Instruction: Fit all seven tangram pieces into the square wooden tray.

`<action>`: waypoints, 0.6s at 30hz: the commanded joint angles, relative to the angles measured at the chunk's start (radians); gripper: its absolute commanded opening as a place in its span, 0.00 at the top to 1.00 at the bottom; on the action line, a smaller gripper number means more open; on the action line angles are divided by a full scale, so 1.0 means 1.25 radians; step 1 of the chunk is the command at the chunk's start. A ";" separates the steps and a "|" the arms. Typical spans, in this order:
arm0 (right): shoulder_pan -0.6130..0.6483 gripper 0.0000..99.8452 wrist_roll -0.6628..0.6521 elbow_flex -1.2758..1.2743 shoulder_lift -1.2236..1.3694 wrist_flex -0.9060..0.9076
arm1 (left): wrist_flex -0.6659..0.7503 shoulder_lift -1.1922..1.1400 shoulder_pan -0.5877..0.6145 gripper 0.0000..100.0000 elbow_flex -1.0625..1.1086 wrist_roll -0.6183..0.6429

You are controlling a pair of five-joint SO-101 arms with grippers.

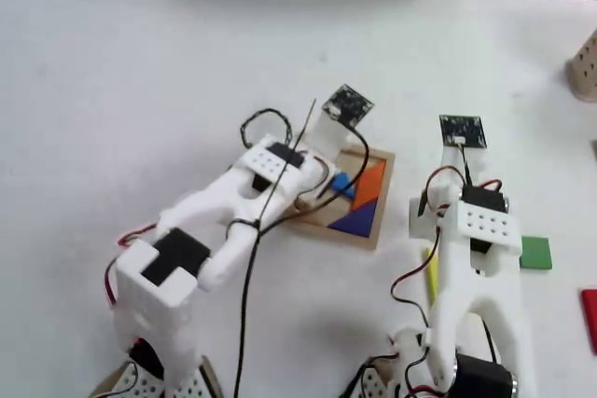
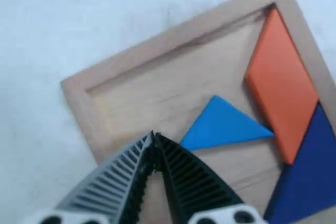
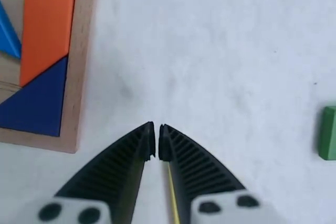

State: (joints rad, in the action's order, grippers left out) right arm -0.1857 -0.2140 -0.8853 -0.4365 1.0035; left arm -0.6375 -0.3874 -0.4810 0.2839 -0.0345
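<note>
In the square wooden tray [image 1: 378, 230] at mid-table: three pieces seated, room for more.

Seats an orange parallelogram piece [image 2: 281, 85] flat against one wall, a dark blue triangle piece [image 2: 310, 177] touching its end in the corner, and a light blue triangle piece [image 2: 223, 124] with its tip at the orange edge. Probably packed to that side to keep the remaining floor as one open area. Leaves bare wood along the other walls for entry. Hangs the left gripper [image 2: 155, 139] over that bare floor, jaws pressed together, empty. Holds the right gripper [image 3: 156, 129] over the white table [image 1: 140, 72] just beside the tray's outer rim, likewise closed on nothing. Expect pickups of the green block [image 1: 535, 253], yellow strip [image 1: 431, 272] and red piece [image 1: 590, 319], all apart from the tray.
</note>
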 commanded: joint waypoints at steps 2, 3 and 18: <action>0.010 0.98 0.006 0.005 -0.021 -0.013 | -0.076 0.041 -0.007 0.98 -0.021 -0.026; 0.010 0.98 0.006 0.005 -0.021 -0.013 | -0.079 0.041 -0.013 0.98 -0.021 -0.026; 0.010 0.98 0.006 0.005 -0.021 -0.013 | 0.200 0.042 0.052 0.98 0.011 0.110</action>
State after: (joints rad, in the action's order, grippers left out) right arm -0.1857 -0.2140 -0.8853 -0.4365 1.0035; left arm -0.5117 -0.3675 -0.4427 0.3069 -0.0192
